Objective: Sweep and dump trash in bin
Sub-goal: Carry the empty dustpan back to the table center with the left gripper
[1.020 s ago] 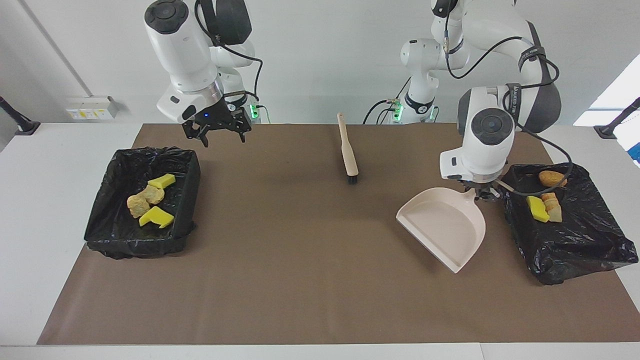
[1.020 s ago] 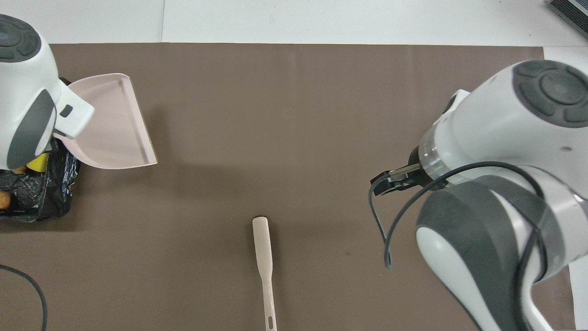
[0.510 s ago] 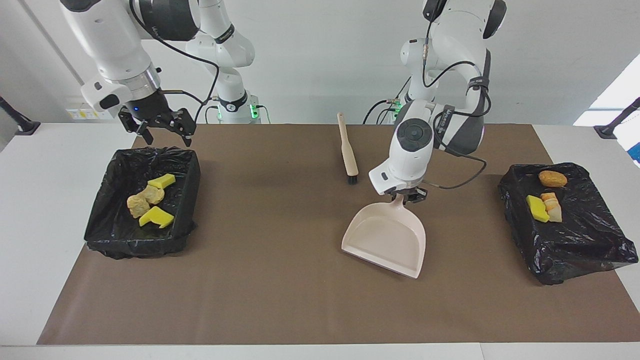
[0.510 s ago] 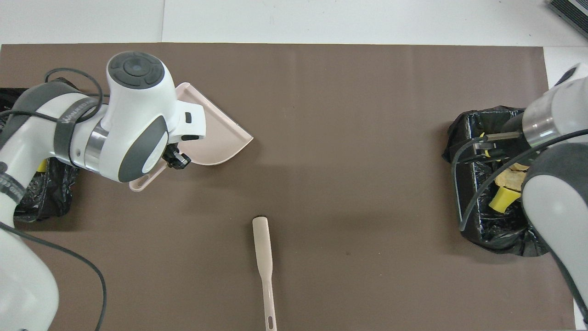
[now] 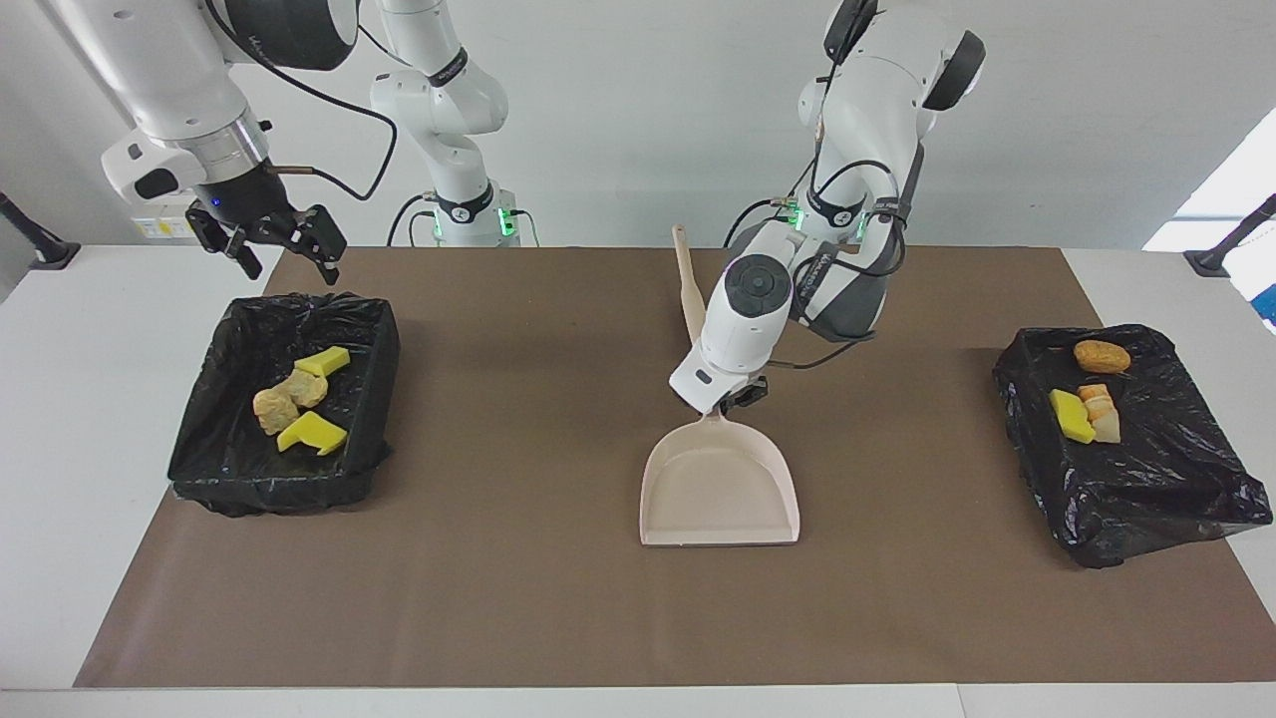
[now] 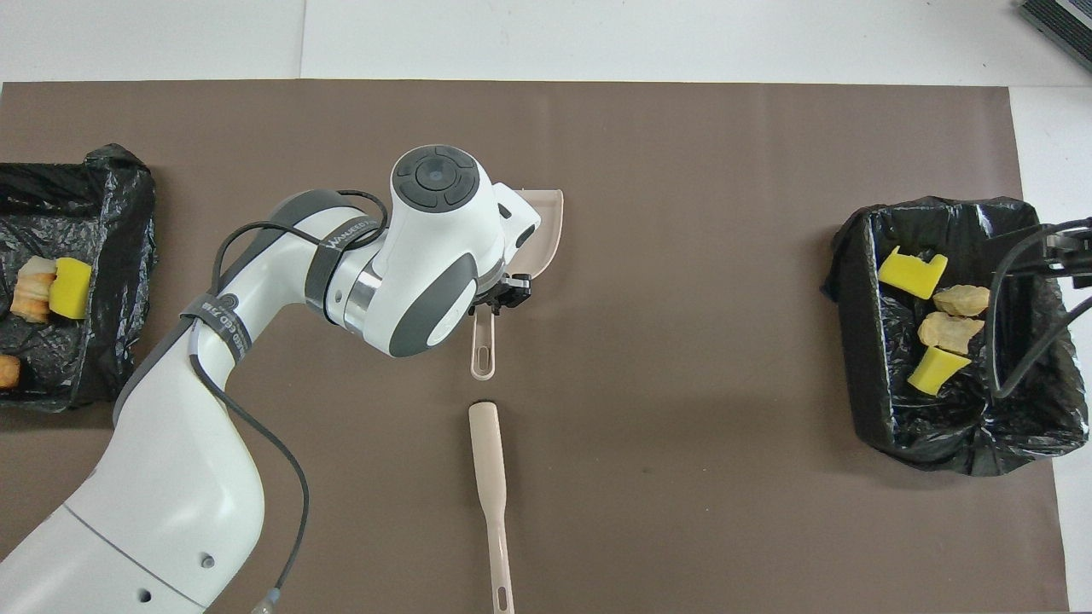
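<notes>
My left gripper (image 5: 736,397) is shut on the handle of the beige dustpan (image 5: 720,491), which lies low over the middle of the mat with its mouth pointing away from the robots. In the overhead view my left gripper (image 6: 503,298) and arm hide most of the dustpan (image 6: 547,223). The trash lies in two black-lined bins. Yellow sponge pieces (image 5: 311,431) and tan lumps (image 5: 277,409) are in the bin (image 5: 379,349) at the right arm's end. A yellow piece (image 5: 1070,415) and an orange lump (image 5: 1102,355) are in the bin (image 5: 1176,499) at the left arm's end. My right gripper (image 5: 286,255) is open and empty, raised over its bin.
The beige brush (image 6: 488,477) with black bristles lies on the mat nearer to the robots than the dustpan, its handle toward them. In the facing view the brush (image 5: 690,289) is partly hidden by my left arm. The brown mat (image 5: 518,598) covers the table.
My left arm carried the dustpan from beside the bin at its end to the middle of the mat and turned its mouth away from the robots. My right gripper swung out over its bin.
</notes>
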Controlling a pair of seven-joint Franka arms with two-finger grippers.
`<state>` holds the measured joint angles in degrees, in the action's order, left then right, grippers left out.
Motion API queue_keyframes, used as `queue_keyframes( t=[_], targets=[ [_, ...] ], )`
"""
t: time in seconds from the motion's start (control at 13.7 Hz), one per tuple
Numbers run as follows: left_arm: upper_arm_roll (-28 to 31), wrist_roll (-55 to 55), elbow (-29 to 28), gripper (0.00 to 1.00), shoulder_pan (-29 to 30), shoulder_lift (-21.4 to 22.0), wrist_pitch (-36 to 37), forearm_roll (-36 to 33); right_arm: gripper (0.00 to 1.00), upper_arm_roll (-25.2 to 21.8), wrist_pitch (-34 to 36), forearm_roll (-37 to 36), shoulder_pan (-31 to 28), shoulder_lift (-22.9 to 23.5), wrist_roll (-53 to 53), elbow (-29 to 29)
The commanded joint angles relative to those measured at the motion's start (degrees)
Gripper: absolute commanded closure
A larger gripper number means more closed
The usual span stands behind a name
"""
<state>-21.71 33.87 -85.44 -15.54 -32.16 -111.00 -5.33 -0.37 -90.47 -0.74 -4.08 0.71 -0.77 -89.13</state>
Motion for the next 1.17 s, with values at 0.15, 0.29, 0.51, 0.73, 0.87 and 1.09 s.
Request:
queue_keyframes(
  t=[0.15,0.29,0.51,0.73,0.87,1.09],
  targets=[
    [0.4,0.8,2.5,1.0,-0.9,-1.6,-1.3,0.5,0.0,0.5,-0.1,0.0,0.2,-1.2,1.7,-1.7],
    [0.5,0.8,2.6,0.88,-0.9,-1.3,-1.2,0.1,0.0,0.5,0.0,0.0,0.2,-1.2,1.7,-1.7],
    [0.6,0.2,2.5,0.34,-0.9,0.4,-0.7,-0.1,0.0,0.5,0.6,0.0,0.2,-2.0,1.7,-2.7],
    [1.4,-1.7,1.2,0.05,0.1,4.7,0.4,0.0,0.0,0.5,1.4,0.0,0.2,-2.8,1.5,-3.8],
    [5.0,-8.7,-1.4,0.0,0.2,9.1,0.6,0.0,0.0,0.5,1.7,0.0,0.2,-2.8,1.5,-3.7],
    [10.0,-21.8,-5.3,0.0,0.8,16.7,3.1,0.6,0.0,0.5,1.6,0.0,0.2,-2.8,1.4,-3.8]
  ],
)
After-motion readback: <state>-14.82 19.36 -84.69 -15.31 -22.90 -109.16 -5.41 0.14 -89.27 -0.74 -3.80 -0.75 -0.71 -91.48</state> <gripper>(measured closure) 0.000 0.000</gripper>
